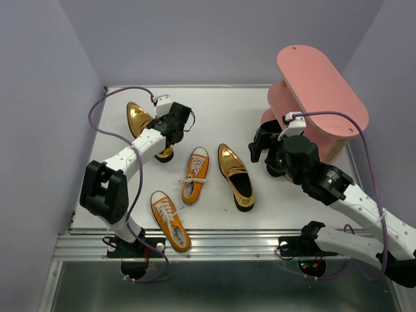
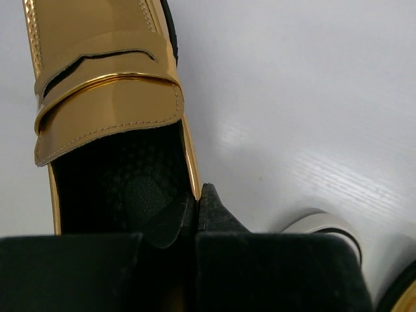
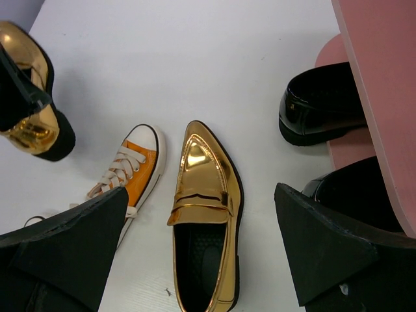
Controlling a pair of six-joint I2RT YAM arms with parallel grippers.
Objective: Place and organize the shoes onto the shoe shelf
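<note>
My left gripper (image 1: 170, 125) is shut on the side rim of a gold loafer (image 1: 138, 119) at the far left of the table. In the left wrist view the fingertips (image 2: 211, 203) pinch that loafer's (image 2: 110, 97) rim. My right gripper (image 1: 260, 151) is open and empty. In the right wrist view it (image 3: 201, 250) hangs over the second gold loafer (image 3: 205, 214), which lies mid-table (image 1: 236, 175). Two orange sneakers (image 1: 196, 174) (image 1: 170, 220) lie left of it. Two black dress shoes (image 3: 318, 104) (image 3: 354, 192) sit on the lowest board of the pink shoe shelf (image 1: 318, 91).
The white table (image 1: 214, 107) is walled by grey panels at the back and sides. A metal rail (image 1: 214, 244) runs along the near edge. A higher board of the shelf is close to the right of my right gripper. Purple cables loop above both arms.
</note>
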